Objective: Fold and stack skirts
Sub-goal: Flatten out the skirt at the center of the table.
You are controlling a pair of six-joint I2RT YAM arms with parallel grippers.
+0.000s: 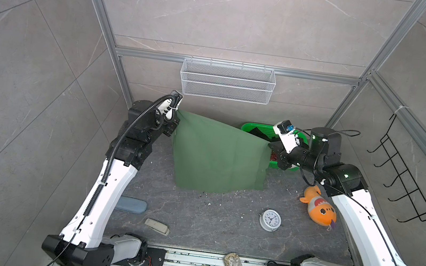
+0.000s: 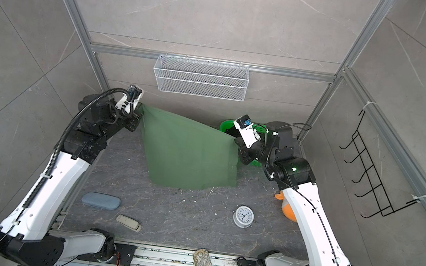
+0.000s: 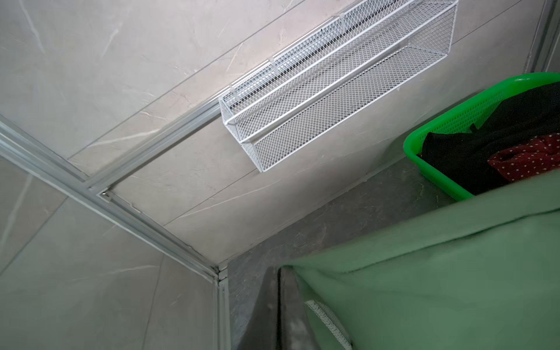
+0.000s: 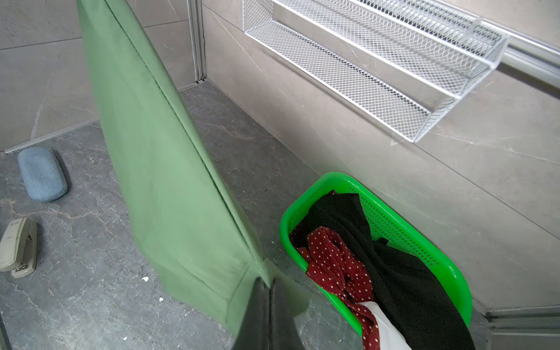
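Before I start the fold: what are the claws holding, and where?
Both hold the green skirt: left claw on one top corner, right claw on the other.

Matt, smooth weave with stitched seams: plain olive green cloth skirt. Soft, matt, crumpled: plain black cloth skirt, red white-dotted cloth skirt. Glossy: bright green perforated plastic basket. Painted, slight sheen: white wire-mesh metal shelf. Stone-look, veined, matt: dark grey table. Fuzzy: orange plush fish toy.
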